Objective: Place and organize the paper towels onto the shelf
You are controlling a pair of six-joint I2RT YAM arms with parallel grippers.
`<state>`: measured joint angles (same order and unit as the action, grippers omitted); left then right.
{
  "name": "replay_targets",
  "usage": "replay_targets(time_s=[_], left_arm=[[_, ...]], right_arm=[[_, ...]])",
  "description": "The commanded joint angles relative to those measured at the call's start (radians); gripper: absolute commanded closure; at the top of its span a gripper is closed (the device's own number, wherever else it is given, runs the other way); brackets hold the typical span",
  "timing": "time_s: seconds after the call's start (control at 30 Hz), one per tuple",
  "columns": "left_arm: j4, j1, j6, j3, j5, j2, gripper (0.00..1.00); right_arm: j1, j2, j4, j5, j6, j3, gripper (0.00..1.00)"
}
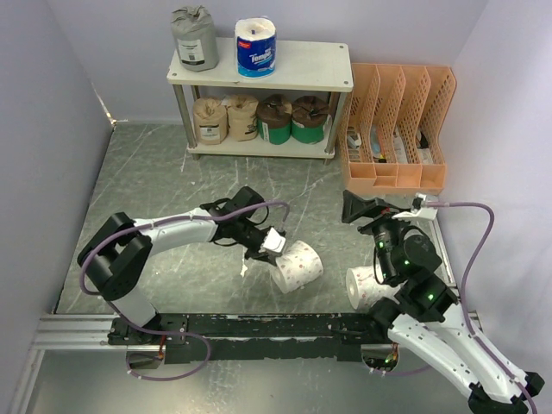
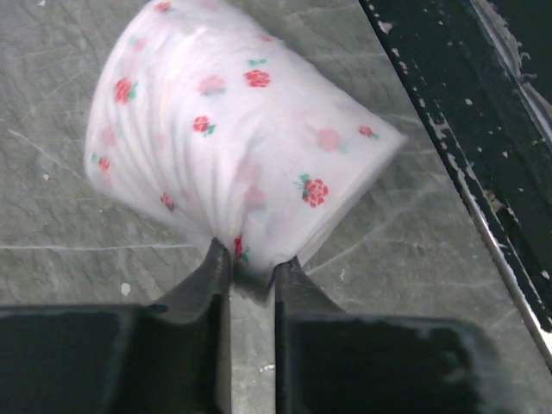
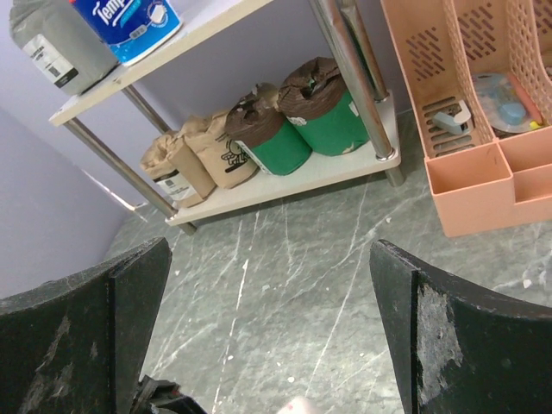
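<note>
Marbled table [image 1: 164, 190] — left pincer [image 1: 276, 245] grips floral roll [image 1: 300, 266], its axis lying sideways.

The right pincer [image 3: 269, 259], fingers [image 3: 86, 319] wide apart, faces the shelf [image 3: 302, 178] bearing six paper towels [image 3: 332, 129].

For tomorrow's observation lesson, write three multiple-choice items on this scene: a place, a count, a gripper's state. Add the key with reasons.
1. Where does the grey roll stand? A. the top board of the shelf B. its lower board C. the tabletop
2. How many rolls stand on the lower board? A. two B. four C. six
3. The left gripper is: A. open and empty B. shut on the flowered roll C. out of view
Key: 1 A, it stands beside the blue-and-white roll up top. 2 B, two tan rolls and two brown-and-green rolls. 3 B, its jaws pinch the wrapping.
</note>
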<state>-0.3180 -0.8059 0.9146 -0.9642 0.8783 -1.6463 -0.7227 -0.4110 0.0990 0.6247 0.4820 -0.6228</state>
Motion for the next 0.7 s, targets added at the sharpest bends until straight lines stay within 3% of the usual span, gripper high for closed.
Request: replay_targets(time_s=[0.0,0.13,0.2,0.27,0.37,0.47,0.57,0.67], left_arm=[[-0.089,-0.041,0.019,-0.047,-0.037,-0.055,0.93],[-0.178,-0.049,-0.026,-0.087,-0.028,-0.026,0.93],[-0.193,-0.051,-0.192,-0.14,-0.043,-0.016,0.93],[-0.269,-0.052,-0.383,-0.246,-0.09,-0.049,0.93],[-0.499,-0.052,-0.464,-0.465,-0.064,-0.126,0.93],[-0.447,-0.062,-0.689,-0.507,-0.183,-0.062,0.93],[-0.231,-0.064,-0.916,-0.434,-0.313,0.106,0.93],[-0.4,-0.062,-1.054,-0.648,-0.256,-0.005,0.93]], right_arm=[[0.005,0.036,0.035,0.03,-0.02,-0.008,0.0],[0.004,0.043,0.045,0.033,-0.033,-0.016,0.0],[0.005,0.04,0.047,0.034,-0.037,-0.021,0.0],[0.005,0.035,0.044,0.036,-0.042,-0.024,0.0],[0.006,0.029,0.037,0.036,-0.043,-0.026,0.0],[0.005,0.022,0.032,0.037,-0.042,-0.026,0.0],[0.005,0.009,0.026,0.038,-0.039,-0.027,0.0],[0.006,-0.004,0.009,0.039,-0.033,-0.023,0.0]])
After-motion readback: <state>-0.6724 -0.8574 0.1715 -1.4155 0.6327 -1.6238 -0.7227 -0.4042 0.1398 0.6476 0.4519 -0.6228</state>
